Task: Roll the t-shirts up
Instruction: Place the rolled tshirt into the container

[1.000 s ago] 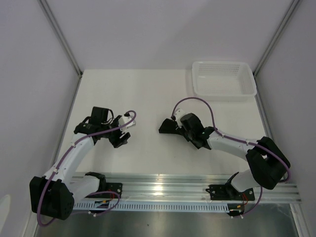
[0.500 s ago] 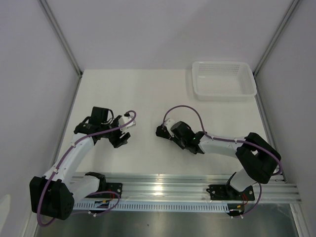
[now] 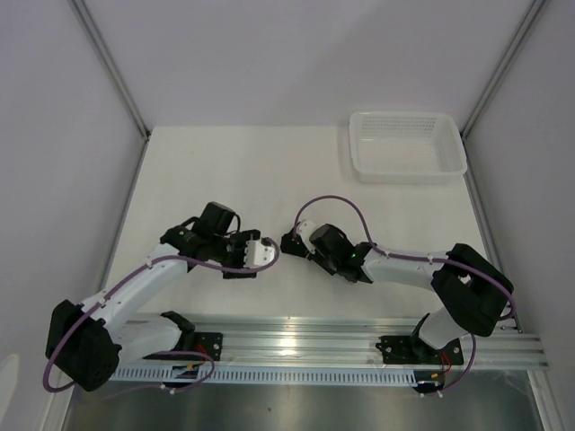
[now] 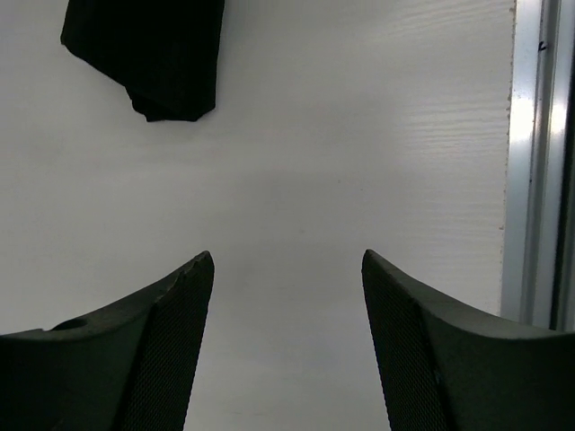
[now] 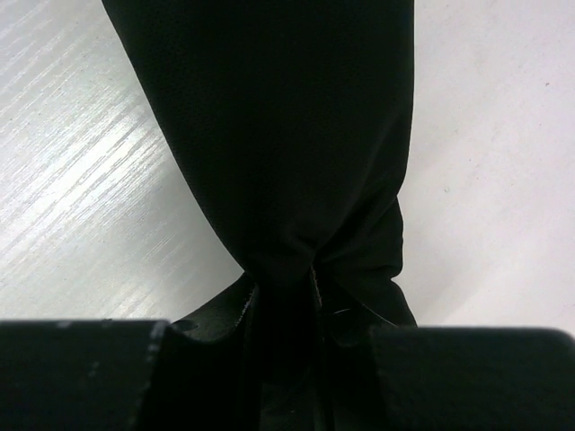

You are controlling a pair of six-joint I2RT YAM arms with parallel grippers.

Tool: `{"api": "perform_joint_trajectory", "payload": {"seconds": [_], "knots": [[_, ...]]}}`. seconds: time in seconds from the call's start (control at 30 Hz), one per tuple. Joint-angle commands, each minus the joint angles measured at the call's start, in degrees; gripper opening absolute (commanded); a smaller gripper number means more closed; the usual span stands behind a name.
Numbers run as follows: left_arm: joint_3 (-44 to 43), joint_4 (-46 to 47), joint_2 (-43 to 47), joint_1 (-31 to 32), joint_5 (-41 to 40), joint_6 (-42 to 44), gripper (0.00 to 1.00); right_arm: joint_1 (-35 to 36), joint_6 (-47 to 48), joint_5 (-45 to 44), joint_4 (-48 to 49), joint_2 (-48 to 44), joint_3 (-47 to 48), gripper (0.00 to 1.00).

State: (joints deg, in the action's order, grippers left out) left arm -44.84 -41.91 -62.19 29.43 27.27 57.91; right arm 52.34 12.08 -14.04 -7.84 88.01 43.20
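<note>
R gripper clamped on black t-shirt; L gripper wide open, empty.
Imo: lay fabric flat on table first, L pins free edge, else roll goes loose.

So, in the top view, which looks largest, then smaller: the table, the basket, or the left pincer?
1. Table, clearly largest.
2. Basket.
3. Left pincer, smallest. It stands nearer the camera, yet the gaps are too wide for doubt.
</note>
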Motion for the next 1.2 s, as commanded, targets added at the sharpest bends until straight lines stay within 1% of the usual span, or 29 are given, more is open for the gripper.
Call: {"api": "perform_joint_trajectory", "payload": {"seconds": [0.0,0.03,0.07,0.13,0.2,0.3,0.4,0.47,0.53,0.57,0.63,0.67,0.83,0.93,0.97,1.03,1.17], "knots": [[-3.05,4.98,-3.79,2.73,-1.68,11.25,0.71,0.22,-0.91,3.76,-1.13,-0.91,-0.57,0.02],[-3.41,6.82,-5.12,4.13,-3.52,11.09,0.71,0.14,-1.09,3.76,-1.13,-0.82,-0.49,0.02],[-3.76,10.93,-6.52,4.75,-4.32,10.82,0.71,0.13,-1.61,3.85,-1.22,-0.73,-0.40,0.02],[-4.20,15.78,-9.87,6.95,-5.46,9.60,0.71,-0.04,-2.40,4.28,-0.96,-0.99,-0.48,0.03],[-2.55,22.01,-11.36,8.96,-6.34,9.94,0.71,-0.22,-3.37,4.38,-1.04,-1.43,-0.66,0.04],[-0.87,25.72,-14.87,10.38,-6.17,13.35,0.72,0.13,-4.25,4.55,-1.57,-2.31,-1.01,0.05],[-0.86,29.94,-17.34,10.56,-5.65,14.77,0.73,0.22,-4.25,4.99,-1.30,-3.45,-1.28,0.05],[-1.39,30.83,-19.10,10.73,-4.77,15.39,0.74,-0.48,-4.17,6.57,-2.18,-3.19,-0.75,0.06],[-1.04,29.34,-20.07,11.00,-3.54,16.88,0.76,-1.79,-3.99,8.84,-2.71,-2.05,0.13,0.06],[-0.69,29.86,-21.20,11.17,-3.54,17.67,0.83,-2.15,-3.73,9.81,-3.15,-1.61,0.30,0.06],[0.02,31.53,-22.79,11.79,-4.68,17.50,0.83,-2.59,-2.77,10.52,-3.76,-0.47,0.57,0.06],[-0.16,31.80,-24.28,11.88,-4.94,16.11,0.83,-2.59,-2.67,10.96,-4.29,-0.21,0.83,0.06],[-2.27,29.70,-28.33,12.76,-6.52,15.74,0.81,-3.73,-2.58,12.99,-4.47,1.29,1.97,0.06],[-3.41,31.19,-30.44,12.93,-7.58,14.34,0.79,-3.82,-2.32,13.34,-5.26,2.26,2.85,0.07],[-3.93,30.75,-30.70,13.19,-7.49,14.51,0.79,-3.82,-2.23,14.99,-5.26,2.08,2.85,0.07],[-3.68,29.35,-31.32,13.55,-7.49,15.74,0.77,-3.91,-1.97,15.01,-5.00,1.91,2.68,0.08],[-1.92,28.47,-31.85,14.51,-8.20,21.70,0.78,-4.00,-1.70,15.36,-5.35,2.52,3.03,0.09]]}}
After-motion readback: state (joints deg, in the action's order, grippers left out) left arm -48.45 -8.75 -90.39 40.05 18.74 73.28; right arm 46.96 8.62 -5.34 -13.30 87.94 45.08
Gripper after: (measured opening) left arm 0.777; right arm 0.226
